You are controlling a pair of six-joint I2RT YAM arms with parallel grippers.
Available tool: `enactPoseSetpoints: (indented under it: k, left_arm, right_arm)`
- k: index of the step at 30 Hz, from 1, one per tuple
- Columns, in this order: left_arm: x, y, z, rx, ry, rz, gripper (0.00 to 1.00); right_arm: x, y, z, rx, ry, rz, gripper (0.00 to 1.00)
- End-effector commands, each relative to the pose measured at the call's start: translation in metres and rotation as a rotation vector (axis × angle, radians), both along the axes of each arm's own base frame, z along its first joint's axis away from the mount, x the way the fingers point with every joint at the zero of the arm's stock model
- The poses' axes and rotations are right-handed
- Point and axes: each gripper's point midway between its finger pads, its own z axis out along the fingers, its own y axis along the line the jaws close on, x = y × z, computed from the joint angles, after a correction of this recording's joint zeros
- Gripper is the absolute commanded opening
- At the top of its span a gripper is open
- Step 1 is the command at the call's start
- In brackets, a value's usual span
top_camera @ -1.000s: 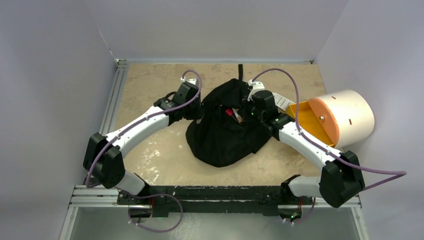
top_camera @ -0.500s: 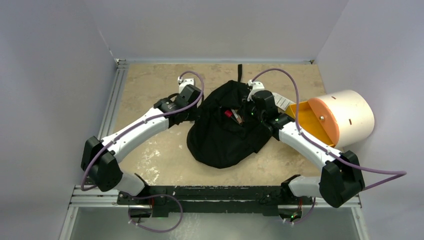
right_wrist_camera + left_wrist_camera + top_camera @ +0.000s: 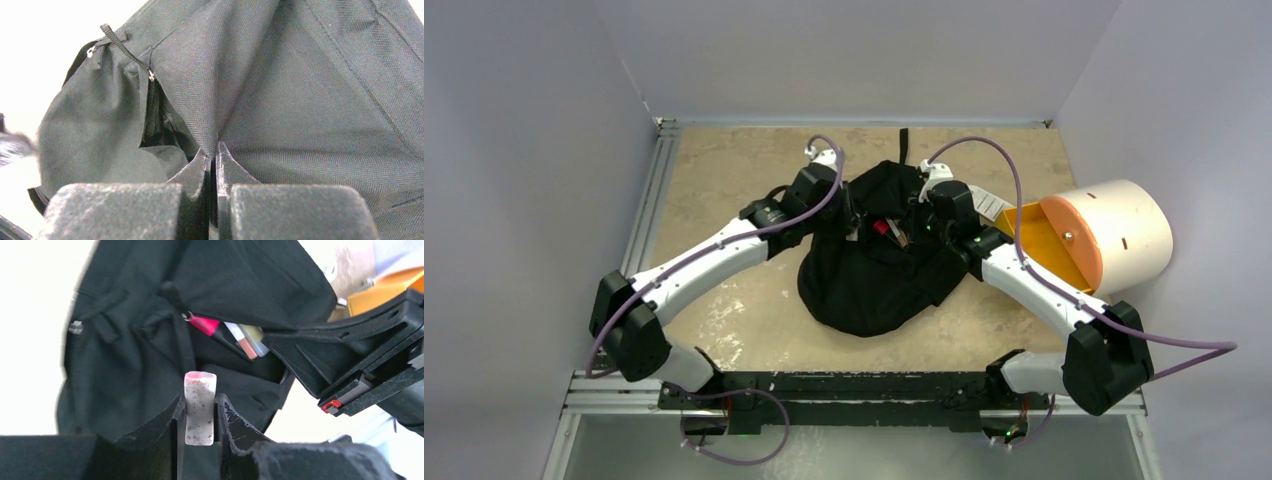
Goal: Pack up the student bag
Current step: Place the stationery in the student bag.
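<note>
The student bag (image 3: 869, 285) lies slumped in the middle of the desk (image 3: 724, 180), its black top loop pointing to the far edge and its mouth gaping on the far, upper side. Both arms reach in over it, one from each side.

The left claw (image 3: 200, 399) hangs at the bag's far-left shoulder, just beside the opening. Its two fingers are closed nearly together on a small whitish block (image 3: 200, 415) with a pink top end. The block stands upright between them and pokes out past the fingertips. Beyond the block, the left wrist view shows the open mouth of the bag. A pink pen (image 3: 205, 325) and a few other pens or markers (image 3: 247, 342) lie side by side inside, partly under a fold of black fabric.

The right claw (image 3: 216, 150) is at the far-right edge of the opening. Its fingers are pinched tight on a fold of the bag's fabric beside the zip, and the cloth rises from the grip in a taut ridge.

A cream-and-orange cylinder (image 3: 1114, 235) lies on its side at the right edge of the desk, near the right arm and apart from the bag.
</note>
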Motion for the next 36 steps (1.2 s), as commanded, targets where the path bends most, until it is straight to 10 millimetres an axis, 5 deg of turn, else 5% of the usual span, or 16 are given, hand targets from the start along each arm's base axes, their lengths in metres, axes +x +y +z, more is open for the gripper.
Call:
enactPoseSetpoints:
  k: [1, 8, 19, 26, 36]
  left_arm:
    - [-0.006, -0.050, -0.010, -0.148, 0.039, -0.119, 0.00]
    - [-0.006, -0.087, -0.028, -0.195, 0.077, -0.206, 0.00]
    - [0.017, -0.112, -0.041, -0.182, 0.077, -0.204, 0.00]
    - [0.043, -0.114, -0.042, -0.160, 0.046, -0.119, 0.00]
    - [0.079, -0.085, -0.061, -0.244, 0.124, 0.182, 0.00]
  right_arm:
    - [0.002, 0.016, 0.027, 0.082, -0.052, 0.039, 0.00]
    - [0.001, 0.018, 0.024, 0.089, -0.042, 0.047, 0.00]
    - [-0.002, 0.017, 0.022, 0.090, -0.039, 0.043, 0.00]
    - [-0.005, 0.015, 0.022, 0.095, -0.038, 0.042, 0.00]
    - [-0.009, 0.018, 0.021, 0.119, -0.030, 0.052, 0.00]
